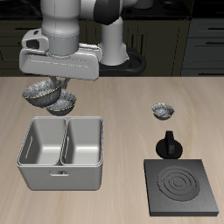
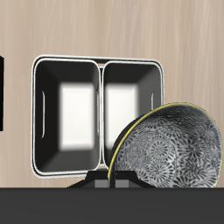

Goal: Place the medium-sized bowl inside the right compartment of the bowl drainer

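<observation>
My gripper (image 1: 63,94) is shut on the rim of the medium-sized bowl (image 1: 61,107), a silvery bowl with a dark speckled inside. It holds the bowl tilted in the air just behind the back edge of the bowl drainer (image 1: 39,179). In the wrist view the bowl (image 2: 171,144) hangs close under the gripper (image 2: 109,182) and covers a corner of the drainer (image 2: 96,61), whose two square wells are both empty. Another bowl (image 1: 39,90) sits on the table farther back, beside the held one.
The smallest bowl (image 1: 162,110) sits at mid-table on the other side. The stove's black knob stands in front of it. A flat black stove plate (image 1: 182,188) lies near the table's front edge; its edge shows in the wrist view (image 2: 2,92).
</observation>
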